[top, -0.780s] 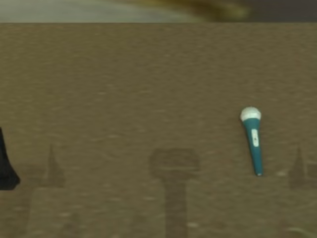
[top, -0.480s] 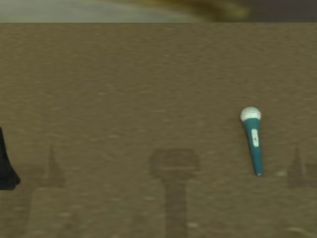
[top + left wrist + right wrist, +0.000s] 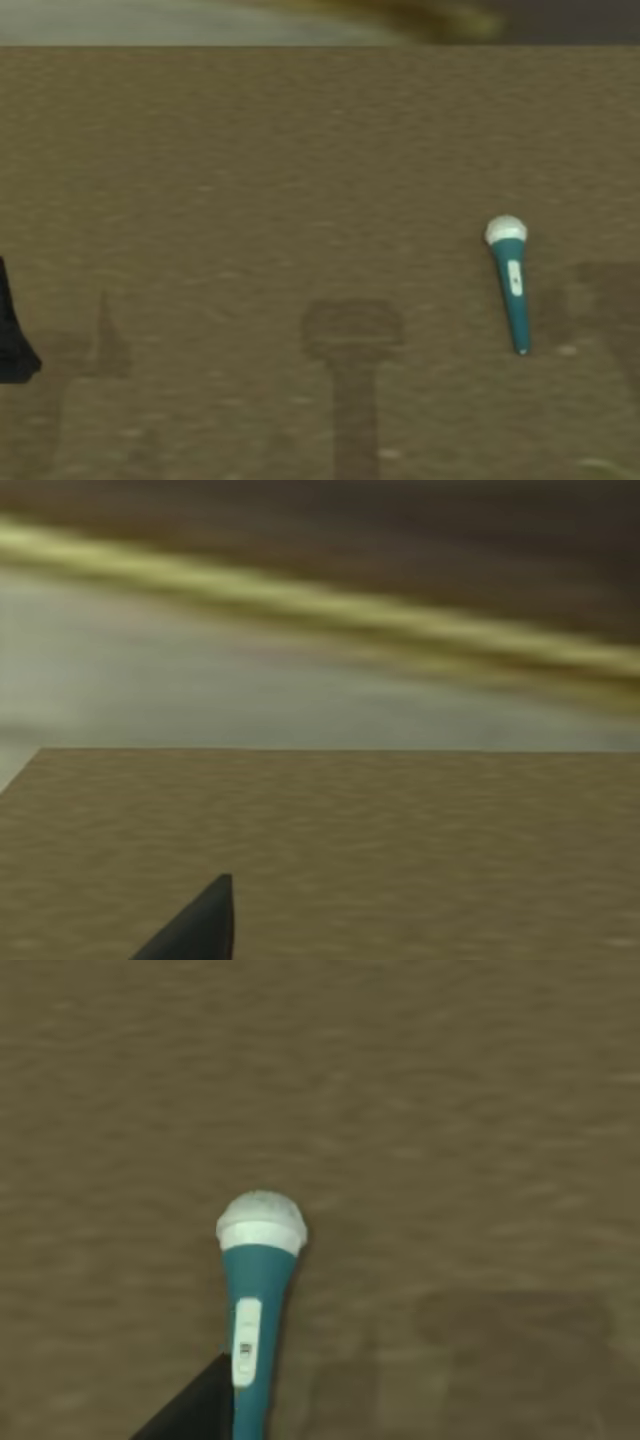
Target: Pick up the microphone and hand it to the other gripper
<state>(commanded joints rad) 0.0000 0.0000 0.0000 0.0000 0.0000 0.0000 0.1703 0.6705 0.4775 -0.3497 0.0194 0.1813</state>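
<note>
The microphone lies flat on the table at the right, its white head toward the far edge and its teal handle toward the near edge. The right wrist view looks down on the microphone, white switch strip facing up. One black finger of my right gripper sits just beside the handle; the gap is open and empty. That gripper is outside the top view; only its shadow falls right of the microphone. My left gripper is parked at the table's left edge, open, one finger showing.
The brown table stretches bare between the two arms. Its far edge runs along the back. A camera-mount shadow lies at the near middle.
The right arm's shadow beside the microphone has changed from a narrow point to a broad patch and has shifted farther back. The microphone and left gripper have not moved.
</note>
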